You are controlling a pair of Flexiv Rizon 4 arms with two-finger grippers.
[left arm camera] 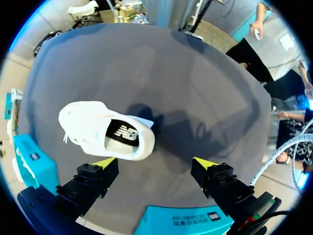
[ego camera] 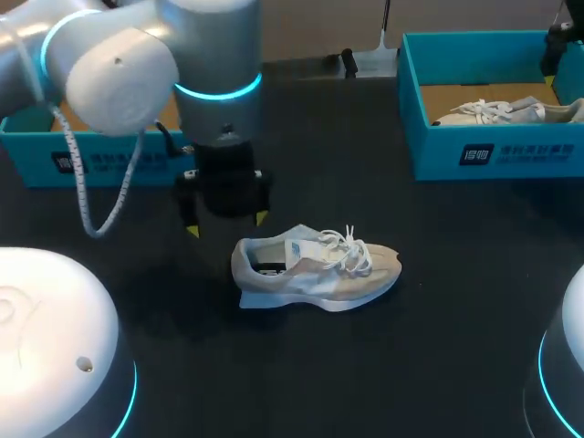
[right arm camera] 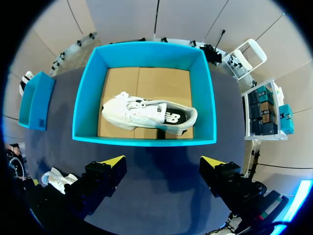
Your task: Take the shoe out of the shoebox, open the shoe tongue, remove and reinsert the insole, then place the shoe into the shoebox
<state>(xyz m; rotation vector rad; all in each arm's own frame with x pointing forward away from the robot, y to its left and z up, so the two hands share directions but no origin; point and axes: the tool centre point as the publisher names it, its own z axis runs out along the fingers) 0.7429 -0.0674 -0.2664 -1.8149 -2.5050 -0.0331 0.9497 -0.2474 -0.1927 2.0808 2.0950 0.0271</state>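
Observation:
A beige and white shoe (ego camera: 315, 267) stands upright on the dark table, toe to the right, laces loose. My left gripper (ego camera: 225, 222) hangs open just behind its heel. In the left wrist view the shoe (left arm camera: 105, 132) sits ahead of one finger, not between them, and the left gripper (left arm camera: 155, 164) holds nothing. The blue shoebox (ego camera: 493, 151) at the back right holds a second white shoe (ego camera: 511, 111). My right gripper (right arm camera: 163, 161) hovers open above that shoebox (right arm camera: 142, 139), looking down on the shoe inside (right arm camera: 149, 115).
Another blue box (ego camera: 100, 155) stands at the back left, behind my left arm. The arms' white bases (ego camera: 55, 338) fill the near corners. A white cable (ego camera: 87, 196) hangs from the left arm.

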